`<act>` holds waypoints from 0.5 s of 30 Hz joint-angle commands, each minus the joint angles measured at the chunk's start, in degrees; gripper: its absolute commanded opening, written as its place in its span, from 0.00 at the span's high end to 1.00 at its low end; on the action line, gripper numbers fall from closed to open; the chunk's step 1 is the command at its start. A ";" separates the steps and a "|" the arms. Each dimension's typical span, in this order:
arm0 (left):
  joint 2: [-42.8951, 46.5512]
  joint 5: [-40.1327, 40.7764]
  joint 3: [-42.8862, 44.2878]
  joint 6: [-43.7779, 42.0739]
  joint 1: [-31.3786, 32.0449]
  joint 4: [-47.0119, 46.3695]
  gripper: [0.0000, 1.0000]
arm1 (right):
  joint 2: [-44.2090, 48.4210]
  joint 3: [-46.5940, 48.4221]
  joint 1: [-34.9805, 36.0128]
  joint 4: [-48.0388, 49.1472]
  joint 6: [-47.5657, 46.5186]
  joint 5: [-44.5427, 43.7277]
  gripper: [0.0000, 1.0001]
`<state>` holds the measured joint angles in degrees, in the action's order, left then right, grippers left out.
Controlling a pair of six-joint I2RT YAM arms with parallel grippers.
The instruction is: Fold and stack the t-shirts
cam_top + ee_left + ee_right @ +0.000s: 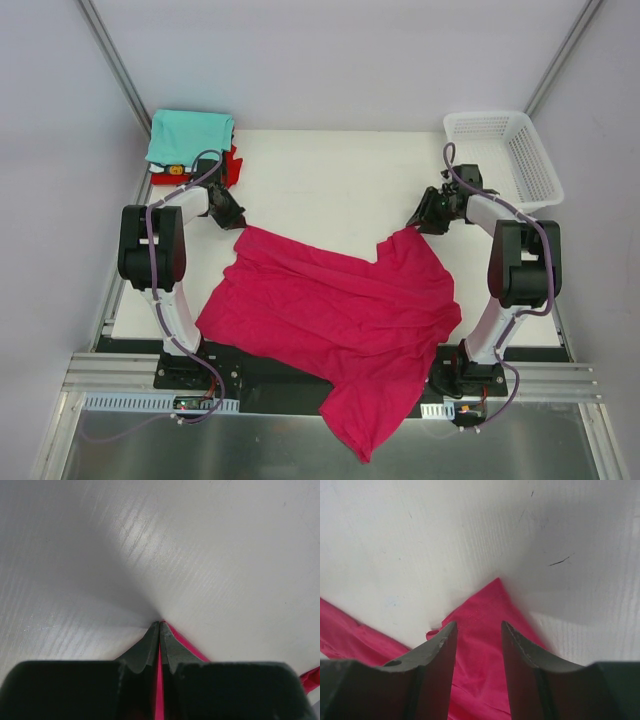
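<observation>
Carefully now: match the left hand (232, 215), clamped shut on the far-left corner of the magenta t-shirt (340, 310), with pink cloth pinched between its fingers (145, 650). Lower the right hand (425, 215), jaws apart and poised over the far-right corner, and close only once cloth sits between both fingers (437, 655). Seen from the wrist, that corner lies flat beneath the gap, ungripped. Then lift both corners level and draw them evenly apart, holding the far edge taut so as not to drag the bulk askew.

Spread crumpled across the counter (320, 170) between the two arms, well apart from the teal-topped folded stack (190, 140) at far left and the mesh basket (510, 150) at far right. Long axis roughly left to right, slanting nearer toward the right end, with a tail draped over the near counter edge. Collar or hem leading: cannot tell.
</observation>
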<state>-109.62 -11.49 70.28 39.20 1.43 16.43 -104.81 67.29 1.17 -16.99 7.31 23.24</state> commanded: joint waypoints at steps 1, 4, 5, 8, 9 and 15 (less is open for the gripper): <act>1.08 0.15 1.35 -0.18 -0.11 0.62 1.00 | -0.38 3.46 -0.81 -2.08 -2.74 -4.52 0.56; 1.17 0.41 1.09 -0.26 -0.11 0.54 1.00 | -3.63 5.74 -0.91 -3.04 -2.56 -3.56 0.55; 1.25 0.32 1.00 -0.35 -0.11 0.36 1.00 | -4.34 7.49 -0.99 -3.74 -2.91 -4.69 0.55; 1.17 0.32 1.00 -0.44 -0.11 0.54 1.00 | -6.89 10.14 -0.99 -6.03 -4.06 -5.49 0.55; 1.08 0.32 1.00 -0.35 -0.11 0.54 1.00 | -7.76 11.80 -2.12 -6.99 -4.06 -5.40 0.55; 1.52 0.15 1.44 -0.27 -0.11 0.54 1.00 | -9.79 11.91 -2.14 -7.53 -3.89 -4.70 0.60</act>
<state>-109.62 -11.49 70.28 39.20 1.43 16.43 -114.26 77.93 -0.62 -21.74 3.81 18.90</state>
